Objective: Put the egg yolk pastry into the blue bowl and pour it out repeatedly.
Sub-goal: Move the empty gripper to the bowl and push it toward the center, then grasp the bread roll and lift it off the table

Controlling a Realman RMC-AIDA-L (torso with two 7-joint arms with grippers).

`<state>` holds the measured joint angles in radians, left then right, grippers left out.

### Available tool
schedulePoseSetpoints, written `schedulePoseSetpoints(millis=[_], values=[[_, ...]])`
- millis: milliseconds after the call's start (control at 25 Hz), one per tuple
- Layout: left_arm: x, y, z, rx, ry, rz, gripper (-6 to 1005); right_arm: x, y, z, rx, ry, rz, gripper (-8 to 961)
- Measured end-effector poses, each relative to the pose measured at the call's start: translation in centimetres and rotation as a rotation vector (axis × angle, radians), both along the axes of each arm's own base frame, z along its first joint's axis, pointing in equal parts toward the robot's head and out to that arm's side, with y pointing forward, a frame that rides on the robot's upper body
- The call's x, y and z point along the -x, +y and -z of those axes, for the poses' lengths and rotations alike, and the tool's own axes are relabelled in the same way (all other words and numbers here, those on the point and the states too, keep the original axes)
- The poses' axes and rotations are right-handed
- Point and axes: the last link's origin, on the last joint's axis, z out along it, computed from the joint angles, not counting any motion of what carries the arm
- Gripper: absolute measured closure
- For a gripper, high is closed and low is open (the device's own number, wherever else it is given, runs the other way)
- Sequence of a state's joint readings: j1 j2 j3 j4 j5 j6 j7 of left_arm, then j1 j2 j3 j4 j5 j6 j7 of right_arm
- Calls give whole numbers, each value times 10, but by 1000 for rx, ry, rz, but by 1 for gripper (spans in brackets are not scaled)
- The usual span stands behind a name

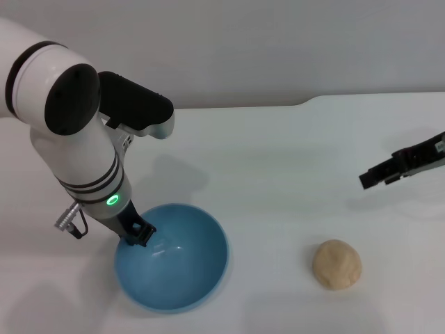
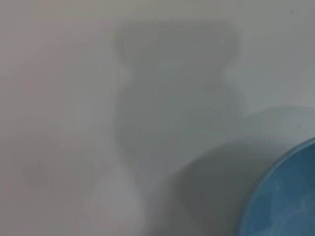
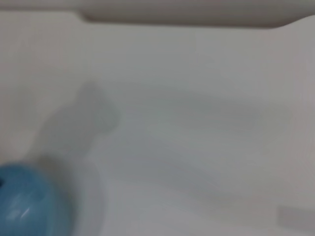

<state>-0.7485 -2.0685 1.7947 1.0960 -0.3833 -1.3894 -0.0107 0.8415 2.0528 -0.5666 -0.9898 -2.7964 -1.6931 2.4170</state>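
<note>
Blue bowl [image 1: 174, 261] on white table [image 1: 278, 160], tipped; left gripper [image 1: 137, 233] clamped on its far-left rim. Egg yolk pastry [image 1: 337, 264] on table, well apart from bowl. Right gripper [image 1: 381, 174] hovers beyond pastry, finger state unclear. No legible writing.

One bowl [image 1: 174, 278], one pastry [image 1: 337, 264]

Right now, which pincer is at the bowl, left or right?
The left pincer: it grips the blue bowl at its rim. The right pincer hangs apart, beyond the egg yolk pastry lying on the table.
</note>
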Motion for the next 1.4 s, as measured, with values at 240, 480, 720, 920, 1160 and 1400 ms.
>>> schedulePoseSetpoints(millis=[240,480,720,920,1160,1400], values=[[0,0,0,-3,0,-4,983,15,-12,21,164,-76,-36,454],[-1,-1,1,-2,-2,-6,982,16,-20,50,272,-109,-44,456],[-2,-2,2,3,-16,-11,982,9,-25,64,296,-160,-18,459],[-3,-1,2,4,-20,-10,984,1,-26,70,296,-195,-2,461],[-2,-2,2,1,-20,-14,984,-15,-23,84,240,-218,26,463],[-2,-1,2,1,-21,-12,983,-22,-21,100,209,-196,36,466]])
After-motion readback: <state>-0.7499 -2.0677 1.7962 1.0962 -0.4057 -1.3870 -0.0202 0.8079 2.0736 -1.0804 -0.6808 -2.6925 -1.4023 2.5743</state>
